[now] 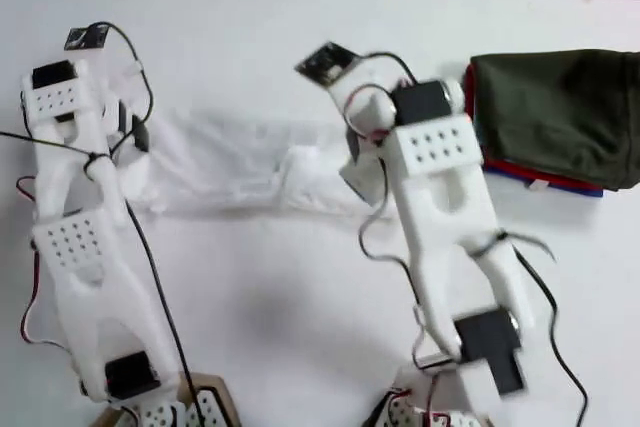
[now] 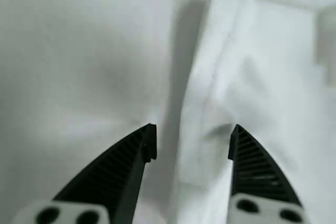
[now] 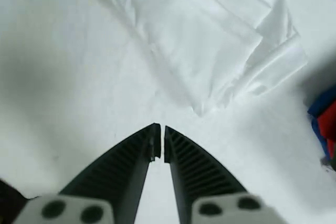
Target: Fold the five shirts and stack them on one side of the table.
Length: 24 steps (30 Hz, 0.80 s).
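Note:
A white shirt point(image 1: 235, 162) lies flattened on the white table between the two arms, partly folded, with a bunched end point(image 3: 262, 61) toward the right arm. My left gripper point(image 2: 191, 140) is open low over the shirt's left end, its fingers point(image 2: 131, 156) straddling a folded edge point(image 2: 210, 108). My right gripper point(image 3: 157, 141) is shut with nothing in it, just short of the shirt's right end point(image 3: 199, 51), over bare table. In the high view the left gripper point(image 1: 135, 142) and the right gripper point(image 1: 356, 175) sit at opposite ends of the shirt.
A stack of folded shirts stands at the far right: dark green point(image 1: 555, 112) on top, red point(image 1: 520, 172) and blue point(image 1: 570, 189) edges beneath, also seen as the stack's corner point(image 3: 324, 124). Cables point(image 1: 160, 287) trail along both arms. Open table point(image 1: 270, 297) lies in front.

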Available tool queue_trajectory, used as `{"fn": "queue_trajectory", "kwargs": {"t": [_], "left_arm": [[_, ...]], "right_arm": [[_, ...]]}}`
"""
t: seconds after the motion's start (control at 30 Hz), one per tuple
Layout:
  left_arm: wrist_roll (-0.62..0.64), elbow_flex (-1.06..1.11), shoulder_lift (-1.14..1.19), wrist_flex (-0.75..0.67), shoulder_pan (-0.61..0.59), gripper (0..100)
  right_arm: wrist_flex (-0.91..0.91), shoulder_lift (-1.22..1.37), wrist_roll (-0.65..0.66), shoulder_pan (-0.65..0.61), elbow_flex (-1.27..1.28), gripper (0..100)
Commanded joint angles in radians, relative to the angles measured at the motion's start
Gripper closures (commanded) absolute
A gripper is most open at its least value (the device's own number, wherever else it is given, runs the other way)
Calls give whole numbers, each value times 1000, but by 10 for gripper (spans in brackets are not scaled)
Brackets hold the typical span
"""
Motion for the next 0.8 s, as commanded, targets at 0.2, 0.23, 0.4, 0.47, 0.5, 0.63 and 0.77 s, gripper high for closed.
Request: {"fn": "queue_trajectory", "kwargs": {"t": [0.2,0.23,0.4,0.47,0.5,0.63,0.77], "left_arm": [[3,-499,336,284,110,759],[3,-489,333,284,115,760],[3,-328,258,284,133,764],[3,-254,224,282,138,796],[3,-225,210,279,138,836],[3,-183,181,279,107,969],[2,-191,161,278,48,973]], "right_arm": [[-214,-409,52,87,431,980],[-226,-432,52,93,453,980],[-232,-507,52,125,482,980],[-232,-513,52,147,482,980],[-232,-513,52,156,482,980],[-232,-513,52,189,482,980],[-232,-513,52,209,483,980]]}}
